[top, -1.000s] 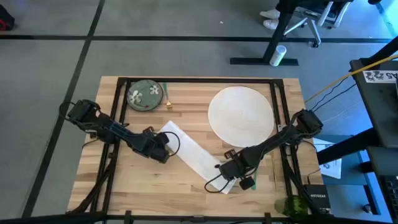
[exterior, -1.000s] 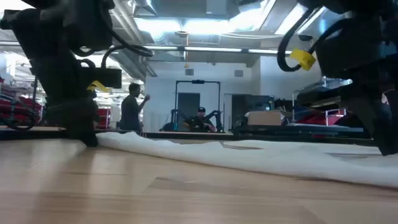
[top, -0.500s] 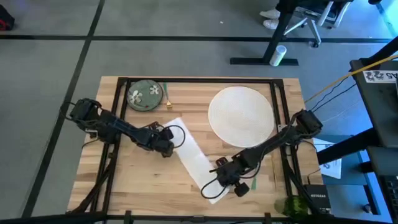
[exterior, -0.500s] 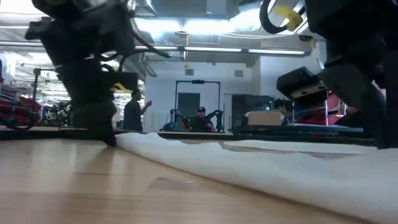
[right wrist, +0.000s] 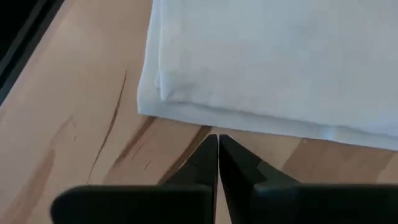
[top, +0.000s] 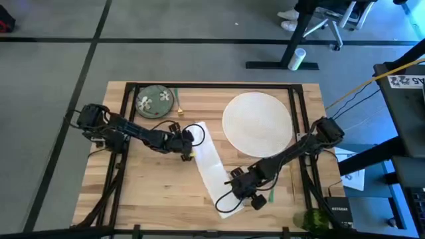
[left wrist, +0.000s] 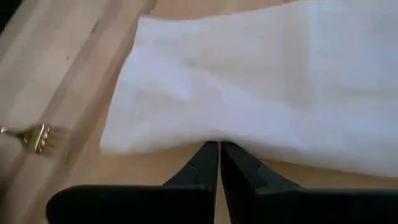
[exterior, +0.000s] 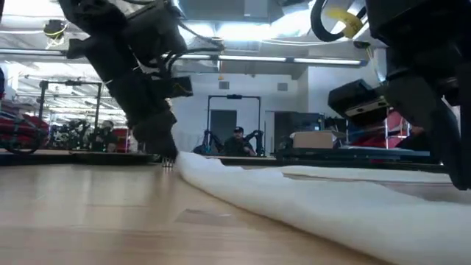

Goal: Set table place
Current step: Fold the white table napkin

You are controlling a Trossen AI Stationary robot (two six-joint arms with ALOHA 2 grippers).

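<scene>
At the napkin's (top: 214, 174) far end the left gripper (top: 188, 147) is at the cloth's edge with fingers together, the right gripper (top: 240, 199) likewise closed at its near end, beside the white plate (top: 257, 123) on the table (top: 153, 192).

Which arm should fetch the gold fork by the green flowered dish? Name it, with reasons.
Left. The left gripper sits at the white cloth napkin's far end, near the gold fork; the right gripper is at the opposite end.
</scene>
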